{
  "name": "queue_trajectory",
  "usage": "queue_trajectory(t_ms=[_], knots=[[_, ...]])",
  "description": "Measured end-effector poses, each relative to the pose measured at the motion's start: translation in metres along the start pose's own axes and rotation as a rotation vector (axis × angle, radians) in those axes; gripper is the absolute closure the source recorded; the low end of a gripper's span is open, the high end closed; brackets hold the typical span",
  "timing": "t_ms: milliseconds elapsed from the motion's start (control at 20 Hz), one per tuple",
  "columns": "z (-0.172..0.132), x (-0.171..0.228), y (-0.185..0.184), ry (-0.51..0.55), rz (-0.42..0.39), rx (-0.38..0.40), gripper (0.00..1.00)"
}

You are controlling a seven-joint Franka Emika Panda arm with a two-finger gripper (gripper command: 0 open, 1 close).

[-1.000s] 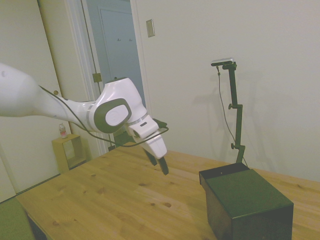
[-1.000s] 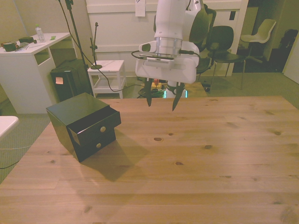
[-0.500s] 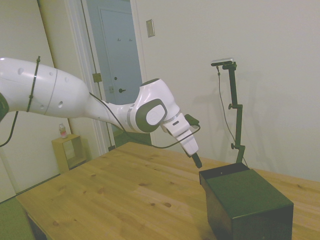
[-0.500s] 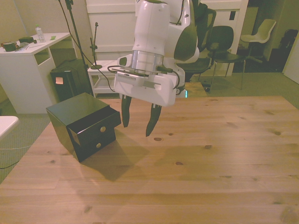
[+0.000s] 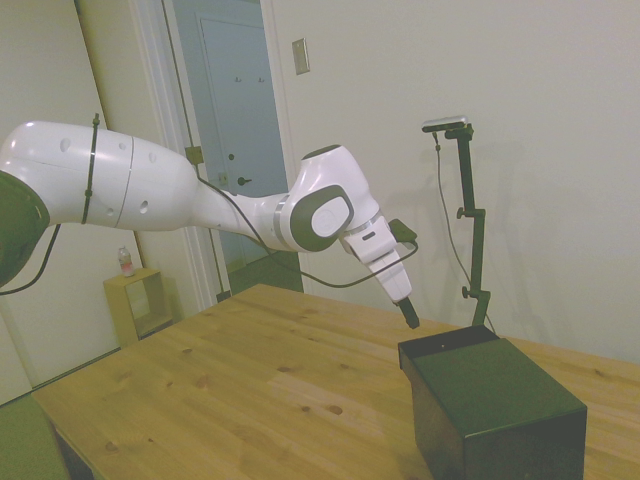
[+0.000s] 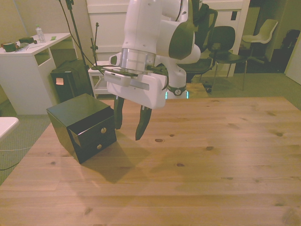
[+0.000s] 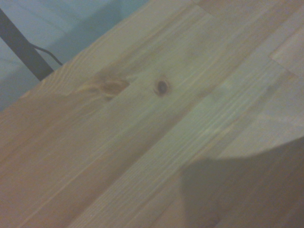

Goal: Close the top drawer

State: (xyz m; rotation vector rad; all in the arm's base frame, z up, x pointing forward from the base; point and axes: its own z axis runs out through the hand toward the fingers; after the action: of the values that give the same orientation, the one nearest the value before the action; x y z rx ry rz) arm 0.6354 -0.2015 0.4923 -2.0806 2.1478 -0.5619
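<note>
The small black cabinet stands on the wooden table at the front view's left. Its top drawer carries a small round knob, and its front juts out past the lower drawer's front. In the side view the top drawer still shows as a narrow ledge jutting out of the cabinet. My gripper is open. One finger hides the drawer front's far corner in the front view, and the other hangs over bare wood. The gripper points down just above the drawer's outer edge. The wrist view shows mostly blurred table wood.
The table stretches wide toward the front view's right. Behind it stand a white desk, a black box on the floor, a white stool and chairs. The cabinet sits near the table's left edge.
The arm swung toward the cabinet and came near the drawer front. In the front view the drawer juts out as much as before.
</note>
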Motion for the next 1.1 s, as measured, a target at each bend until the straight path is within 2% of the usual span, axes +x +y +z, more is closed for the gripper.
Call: queue_trajectory(t_ms=[400,1100], knots=[[-0.010,0.019,0.003,-0.017,0.067,-0.016,1.00],[-0.001,0.054,0.021,-0.032,0.146,-0.058,1.00]])
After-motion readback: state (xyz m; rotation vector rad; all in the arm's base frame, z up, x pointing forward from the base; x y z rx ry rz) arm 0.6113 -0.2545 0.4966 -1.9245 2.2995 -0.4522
